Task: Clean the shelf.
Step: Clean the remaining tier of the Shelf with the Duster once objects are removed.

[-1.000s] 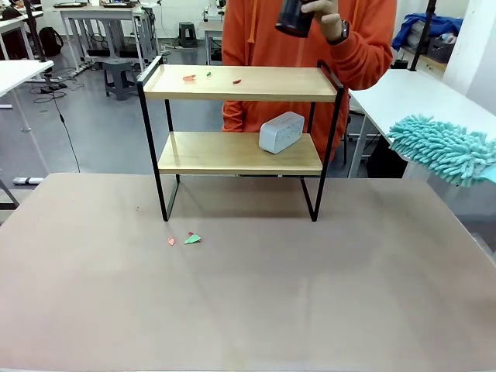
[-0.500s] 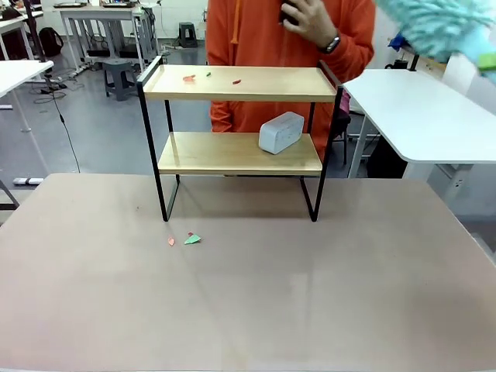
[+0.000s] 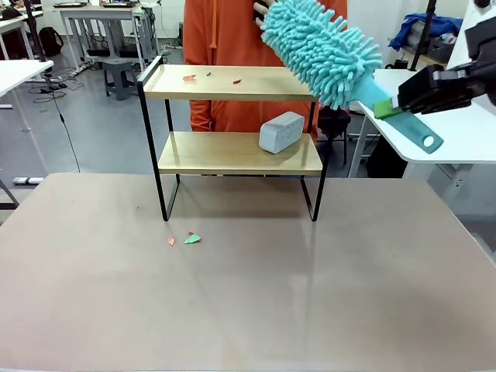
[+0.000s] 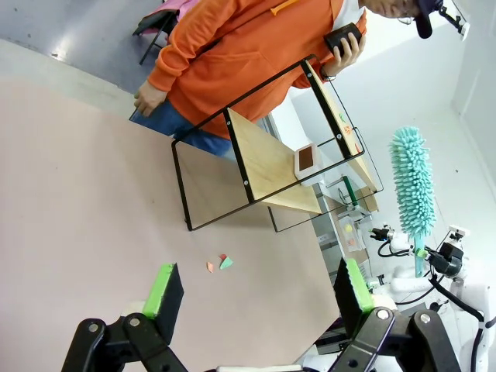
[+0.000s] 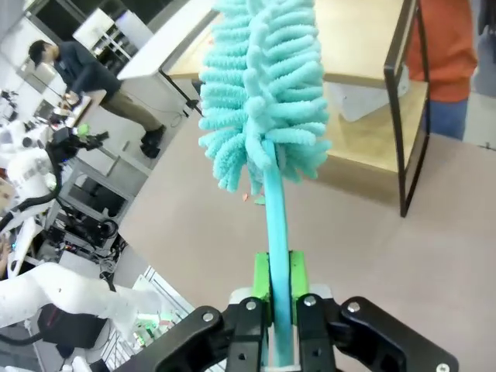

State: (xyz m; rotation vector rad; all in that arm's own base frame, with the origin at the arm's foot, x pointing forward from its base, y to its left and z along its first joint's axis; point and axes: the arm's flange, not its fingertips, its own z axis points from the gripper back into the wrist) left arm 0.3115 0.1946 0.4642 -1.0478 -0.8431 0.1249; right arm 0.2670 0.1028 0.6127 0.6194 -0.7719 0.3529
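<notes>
The duster (image 3: 322, 50) head hides the shelf's (image 3: 232, 153) top-right corner and most of the person's hand (image 3: 260, 9) behind it. The scraps (image 3: 189, 77) on its top board are too small to identify.

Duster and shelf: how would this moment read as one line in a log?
right gripper: shut on duster | duster: aloft near shelf | left gripper: open | scraps: on shelf top

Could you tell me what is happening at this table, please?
The right gripper holds a fluffy teal duster by its handle, jaws shut on it, its head raised near the right end of the shelf. Small scraps lie on the top board; a grey box sits on the lower one. The left gripper is open and empty. A person stands behind.
</notes>
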